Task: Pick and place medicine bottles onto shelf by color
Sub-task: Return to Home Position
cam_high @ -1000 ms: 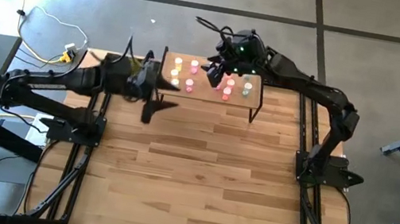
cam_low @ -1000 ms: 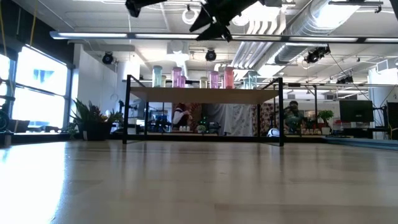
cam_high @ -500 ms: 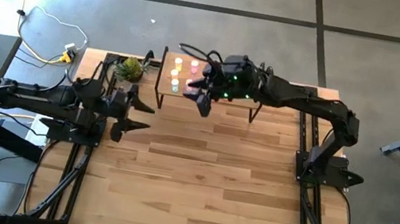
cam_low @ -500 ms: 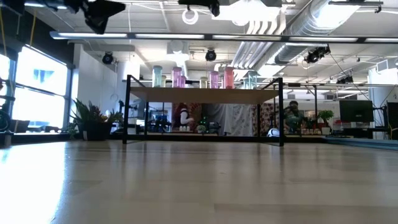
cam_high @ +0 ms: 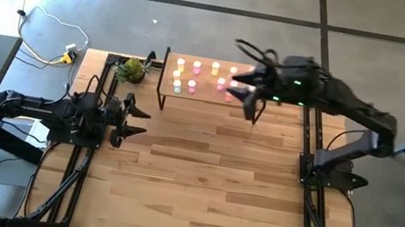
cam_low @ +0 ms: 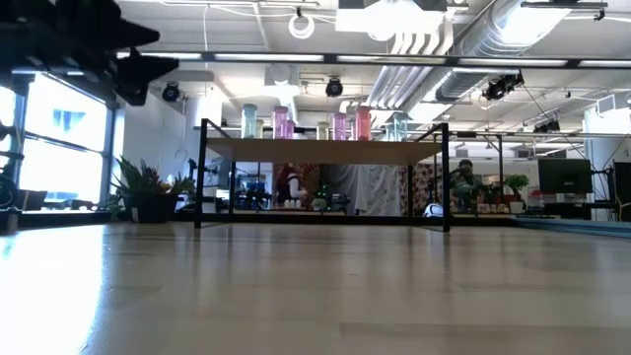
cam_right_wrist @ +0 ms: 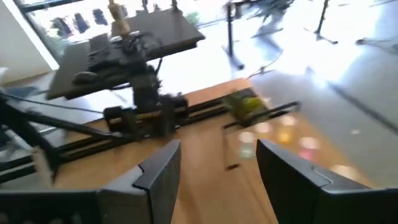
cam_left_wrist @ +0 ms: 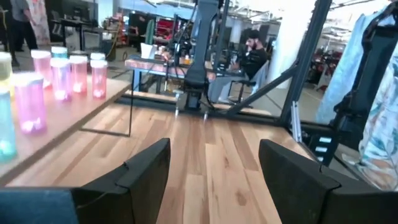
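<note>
Both arms have moved since the earlier frames. The left gripper has drawn back to the left edge of the table. The right gripper has swung from the front of the middle of the shelf to the shelf's right end. Each wrist view shows its own fingers spread wide with nothing between them. The medicine bottles stand upright on the shelf top at the table's far edge. Yellow-orange and pink ones form the far row, with pink and a green one nearer the front. The right arm covers part of the shelf's right end, so the count there cannot be confirmed. Judged from this layout, placing is finished and the step in hand is the retreat to the rest pose. The left arm appears nearly parked. The next move calls for the right arm to withdraw toward the table's right edge. It should keep its fingers above the caps and avoid sweeping the shelf's right end.
</note>
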Controlling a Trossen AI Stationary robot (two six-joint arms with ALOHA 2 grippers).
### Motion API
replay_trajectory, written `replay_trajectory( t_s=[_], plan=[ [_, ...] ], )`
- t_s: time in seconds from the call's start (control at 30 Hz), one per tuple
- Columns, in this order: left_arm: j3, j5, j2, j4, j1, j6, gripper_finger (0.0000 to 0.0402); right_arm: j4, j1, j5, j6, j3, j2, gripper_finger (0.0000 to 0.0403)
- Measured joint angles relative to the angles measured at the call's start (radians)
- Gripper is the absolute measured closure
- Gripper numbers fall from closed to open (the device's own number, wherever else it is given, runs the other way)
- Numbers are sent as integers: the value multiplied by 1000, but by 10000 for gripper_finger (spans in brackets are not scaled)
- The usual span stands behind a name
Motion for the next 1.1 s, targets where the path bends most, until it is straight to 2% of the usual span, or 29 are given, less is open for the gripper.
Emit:
replay_trajectory(
  t_s=[0.13,0.27,0.43,0.63,0.9,1.1],
  plan=[
    [-62,-23,-2,15,0,-12,168,-41,49,121,-31,-93,-124,203],
    [-113,-66,-1,14,1,-66,168,63,102,204,-3,-323,-277,203],
    [-121,-142,5,-129,1,-200,168,255,137,207,16,-639,-473,203],
    [-120,-156,58,-127,2,-320,168,412,141,202,80,-975,-682,203],
    [-120,-149,96,-127,2,-203,168,500,141,206,86,-1297,-905,203],
    [-119,-217,97,-116,2,-47,168,542,141,222,135,-1451,-1026,203]
  ],
)
